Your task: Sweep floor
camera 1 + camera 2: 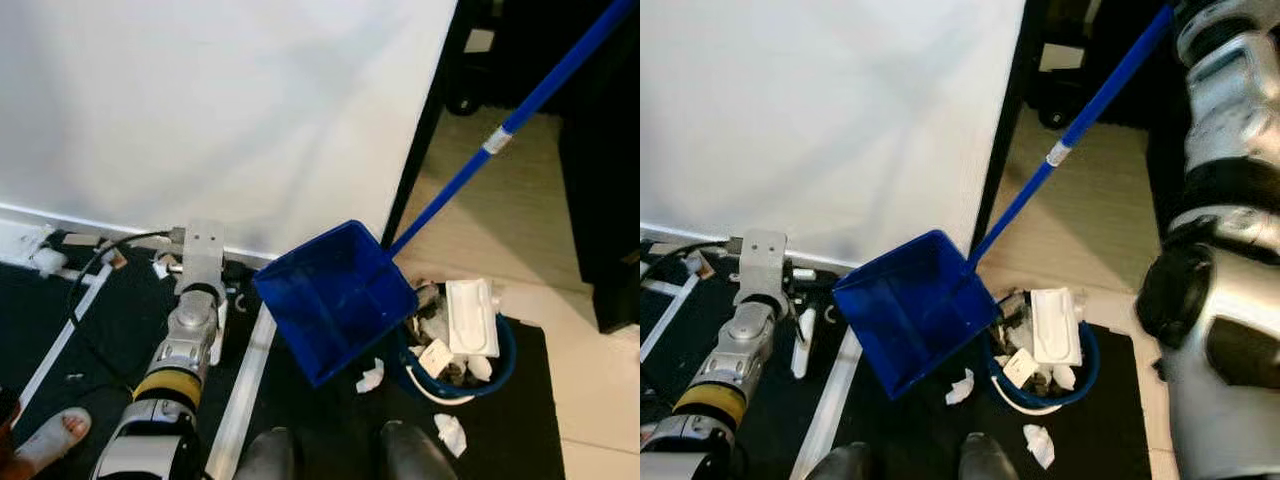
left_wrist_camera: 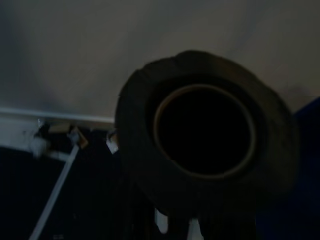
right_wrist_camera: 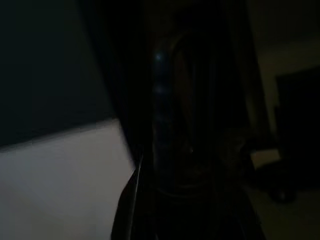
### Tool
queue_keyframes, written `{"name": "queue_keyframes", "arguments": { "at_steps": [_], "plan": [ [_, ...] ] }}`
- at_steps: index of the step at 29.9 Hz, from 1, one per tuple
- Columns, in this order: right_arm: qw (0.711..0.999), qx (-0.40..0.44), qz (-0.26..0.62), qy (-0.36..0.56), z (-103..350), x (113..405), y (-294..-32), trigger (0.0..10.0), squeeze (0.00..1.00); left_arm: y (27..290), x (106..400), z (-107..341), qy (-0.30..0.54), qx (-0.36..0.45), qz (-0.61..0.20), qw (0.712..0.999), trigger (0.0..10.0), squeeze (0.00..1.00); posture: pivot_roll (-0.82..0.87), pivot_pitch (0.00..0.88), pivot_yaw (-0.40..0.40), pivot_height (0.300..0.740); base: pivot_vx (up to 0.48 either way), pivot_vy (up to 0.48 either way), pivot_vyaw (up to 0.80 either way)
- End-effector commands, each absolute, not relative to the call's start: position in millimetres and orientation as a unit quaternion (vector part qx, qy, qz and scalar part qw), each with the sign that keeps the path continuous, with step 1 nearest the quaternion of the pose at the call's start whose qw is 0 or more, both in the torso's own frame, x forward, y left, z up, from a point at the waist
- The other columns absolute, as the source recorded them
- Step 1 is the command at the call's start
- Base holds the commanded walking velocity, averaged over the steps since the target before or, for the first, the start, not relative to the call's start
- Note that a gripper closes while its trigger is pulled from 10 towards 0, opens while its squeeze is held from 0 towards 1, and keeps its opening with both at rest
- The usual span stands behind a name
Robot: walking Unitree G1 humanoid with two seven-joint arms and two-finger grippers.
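Observation:
A blue dustpan point(image 1: 335, 300) hangs tilted in the air, just to the left of a blue bin point(image 1: 505, 365). The bin is stuffed with paper scraps and a white packet point(image 1: 470, 315). The long blue handle point(image 1: 500, 135) of the dustpan runs up and to the right toward my raised right arm point(image 1: 1220, 200). In the dark right wrist view a pole point(image 3: 172, 115) runs along the gripper, which looks shut on it. My left arm point(image 1: 190, 340) reaches forward low beside the dustpan. A black ring point(image 2: 205, 132) sits close before the left wrist camera.
Crumpled paper bits point(image 1: 370, 377) point(image 1: 450, 432) lie on the black mat beside the bin. A white wall point(image 1: 200, 100) stands ahead, with cables and white strips point(image 1: 240, 400) at its foot. A person's foot point(image 1: 50, 435) is at bottom left. A doorway with pale floor point(image 1: 500, 230) opens to the right.

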State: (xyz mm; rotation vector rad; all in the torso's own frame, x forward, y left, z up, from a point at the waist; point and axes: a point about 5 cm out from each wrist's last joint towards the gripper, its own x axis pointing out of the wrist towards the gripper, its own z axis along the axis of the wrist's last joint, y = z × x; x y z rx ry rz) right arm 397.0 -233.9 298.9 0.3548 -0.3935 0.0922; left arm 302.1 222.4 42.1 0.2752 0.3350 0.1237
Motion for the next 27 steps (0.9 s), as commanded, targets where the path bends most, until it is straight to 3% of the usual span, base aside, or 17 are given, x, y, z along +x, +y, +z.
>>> {"name": "queue_keyframes", "arguments": {
  "at_steps": [1, 4, 11, 20, 27],
  "plan": [
    [0.971, 0.163, 0.044, -0.168, 266, 399, -212, 10.0, 0.0, 229, 300, 42, 0.17, 0.166, 0.069, 0.969, 10.0, 0.0, 0.04, 0.021, -0.042, 0.74, 0.0, 0.48, 0.0],
    [0.977, 0.142, 0.033, -0.155, 237, 398, -194, 10.0, 0.0, 228, 304, 48, 0.159, 0.187, 0.066, 0.967, 10.0, 0.0, 0.05, 0.026, -0.043, 0.74, 0.0, 0.48, 0.0],
    [0.985, 0.067, -0.009, -0.16, 207, 390, -179, 10.0, 0.0, 228, 311, 61, 0.132, 0.204, 0.065, 0.968, 10.0, 0.0, 0.06, 0.031, -0.041, 0.74, 0.0, 0.48, -0.18],
    [0.985, 0.045, -0.049, -0.159, 184, 377, -183, 10.0, 0.0, 228, 315, 70, 0.109, 0.189, 0.075, 0.973, 10.0, 0.0, 0.07, 0.033, -0.039, 0.74, 0.0, 0.48, -0.76],
    [0.991, 0.038, -0.09, -0.097, 139, 364, -204, 10.0, 0.0, 224, 318, 71, 0.11, 0.191, 0.069, 0.973, 10.0, 0.0, 0.07, 0.036, -0.035, 0.74, 0.0, 0.48, -0.8]
  ]
}}
